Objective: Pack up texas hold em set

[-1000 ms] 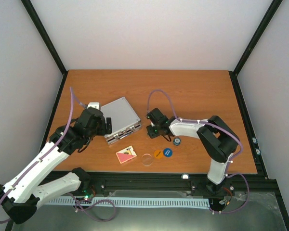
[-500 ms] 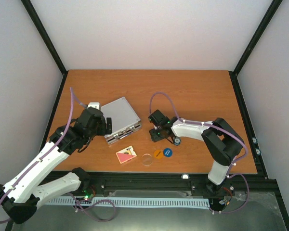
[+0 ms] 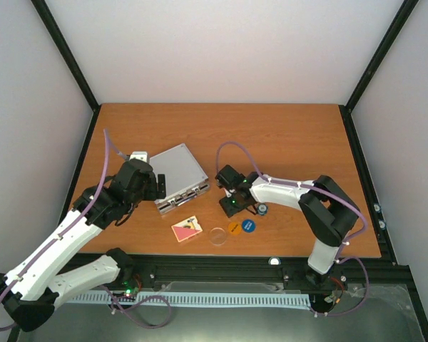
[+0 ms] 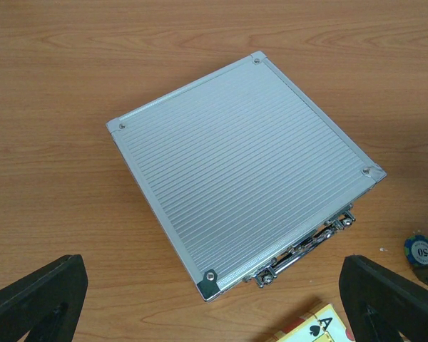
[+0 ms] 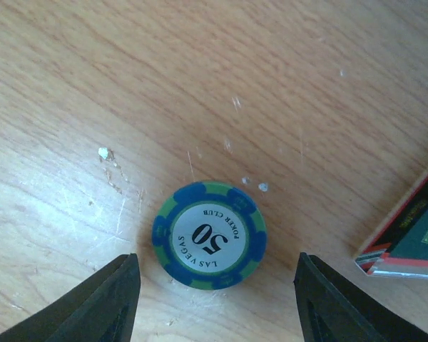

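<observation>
- My right end effector (image 5: 215, 285) hung half-spread over the poker chip (image 5: 209, 235), one finger on each side, touching neither edge.
- The chip lay flat on the bench (image 5: 93, 85), to the right of the shut silver case (image 4: 242, 171).
- Light, stiff and thin, it likely wanted a pinch across its rim, low against the wood; the smooth edge could slip.
- My left end effector (image 4: 214, 306) stood wide and empty above the case, whose latched front edge looked the place to take hold.
</observation>
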You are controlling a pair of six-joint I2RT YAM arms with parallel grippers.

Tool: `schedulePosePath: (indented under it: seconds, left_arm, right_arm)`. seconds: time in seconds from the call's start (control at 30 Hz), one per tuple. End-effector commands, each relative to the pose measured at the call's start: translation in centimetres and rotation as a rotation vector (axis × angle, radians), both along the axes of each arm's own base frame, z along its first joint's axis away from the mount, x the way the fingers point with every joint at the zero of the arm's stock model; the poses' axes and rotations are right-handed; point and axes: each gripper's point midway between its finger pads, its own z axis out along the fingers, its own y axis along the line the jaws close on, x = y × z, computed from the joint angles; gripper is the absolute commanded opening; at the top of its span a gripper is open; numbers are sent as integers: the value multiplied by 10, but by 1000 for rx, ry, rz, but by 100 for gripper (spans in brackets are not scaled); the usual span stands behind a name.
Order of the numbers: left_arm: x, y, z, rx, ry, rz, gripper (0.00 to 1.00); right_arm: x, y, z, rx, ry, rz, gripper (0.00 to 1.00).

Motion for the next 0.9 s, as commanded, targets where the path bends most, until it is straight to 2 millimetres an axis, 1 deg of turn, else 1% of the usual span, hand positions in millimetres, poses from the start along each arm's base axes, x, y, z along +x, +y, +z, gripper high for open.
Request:
schedulePosePath:
  seconds: [0.0, 0.03, 0.1, 0.17, 0.3, 0.4, 0.53, 0.57, 0.63, 0.77, 0.87]
  left_arm:
    - [1, -2, 6, -16, -22, -9, 100]
    - [1, -2, 6, -16, -22, -10, 100]
    - [0, -1, 6, -19, -25, -8, 100]
    - [0, 0, 7, -18, -26, -7, 100]
    - [-1, 1, 9, -19, -32, -3, 100]
    - [-2, 3, 8, -15, -31, 0, 100]
    - [-3, 4, 9, -13, -34, 2, 100]
    - [-3, 5, 9, -12, -34, 2, 100]
    - [-4, 5, 11, -11, -37, 3, 100]
    - [-3, 5, 12, -15, -43, 5, 100]
    - [-3, 4, 10, -17, -39, 5, 100]
  right_arm:
    - [1, 5, 3, -13, 2, 22, 63]
    - [2, 5, 1, -22, 3, 22, 64]
    - [6, 4, 0, -38, -4, 15, 72]
    - [9, 7, -1, -47, -6, 18, 75]
    - [9, 14, -6, -47, 28, 34, 74]
    - [7, 15, -9, -43, 43, 34, 72]
    - [3, 9, -12, -63, 57, 22, 65]
    - [1, 7, -11, -69, 62, 17, 65]
    - [-4, 3, -11, -71, 78, 14, 65]
    - [-9, -2, -6, -71, 81, 8, 74]
    - [-10, -6, -6, -87, 83, 5, 74]
